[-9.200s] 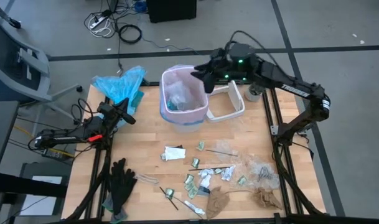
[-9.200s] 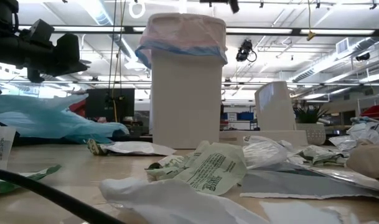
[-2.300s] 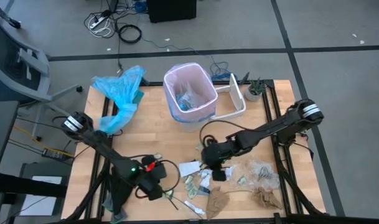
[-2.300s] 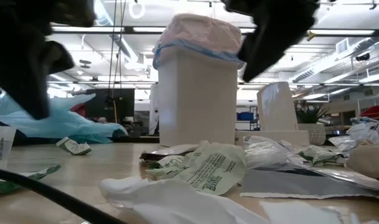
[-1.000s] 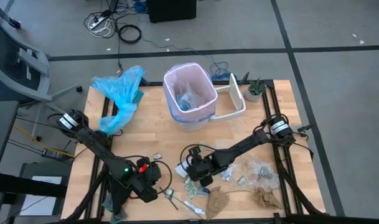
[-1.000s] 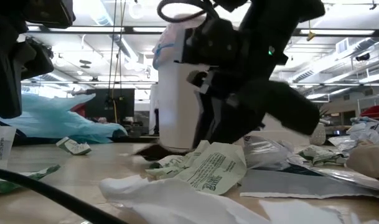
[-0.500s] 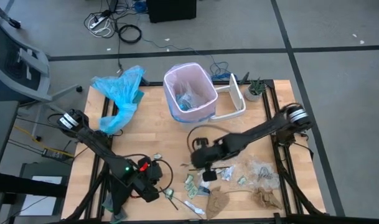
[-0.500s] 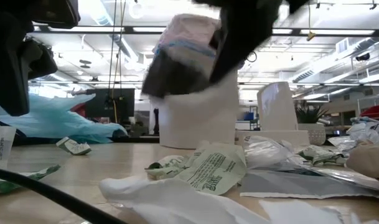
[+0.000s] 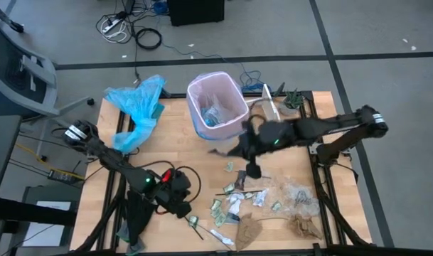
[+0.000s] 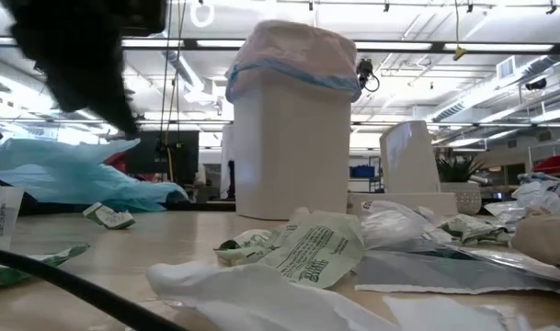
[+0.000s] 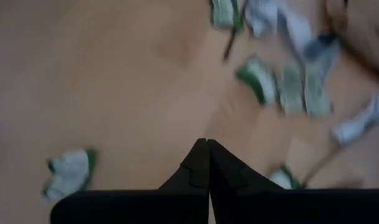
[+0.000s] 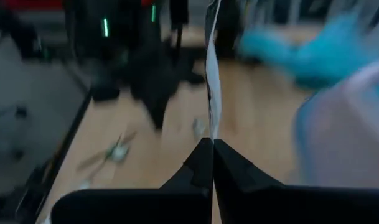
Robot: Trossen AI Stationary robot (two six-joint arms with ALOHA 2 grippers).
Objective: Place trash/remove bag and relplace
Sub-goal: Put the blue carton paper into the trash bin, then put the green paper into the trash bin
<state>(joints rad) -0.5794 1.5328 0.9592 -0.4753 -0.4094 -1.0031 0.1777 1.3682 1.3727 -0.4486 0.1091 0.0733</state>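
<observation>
Right gripper is raised above the middle of the counter, just beside the near side of the bin; jaws pressed together on a thin flat scrap seen edge-on in the right wrist view, rising straight up from the fingertips. Which kind of scrap cannot be told. Left gripper sits low over the near-left part of the counter, jaws fully together and holding nothing; its wrist view shows bare wood and a few green-and-white wrappers under it. The bin stands upright at the far middle of the counter, lined with the pale pink bag, whose rim is folded over the bin's lip with a blue band showing in the low view; some scraps already lie inside. Remaining trash is strewn across the near-right part of the counter: printed wrappers, clear film, brown paper pieces and a thin black utensil. A white lid rests just to the right of the bin. A light-blue plastic bag lies at the far-left corner. Black gloves lie at the near-left edge, beside the left arm.
</observation>
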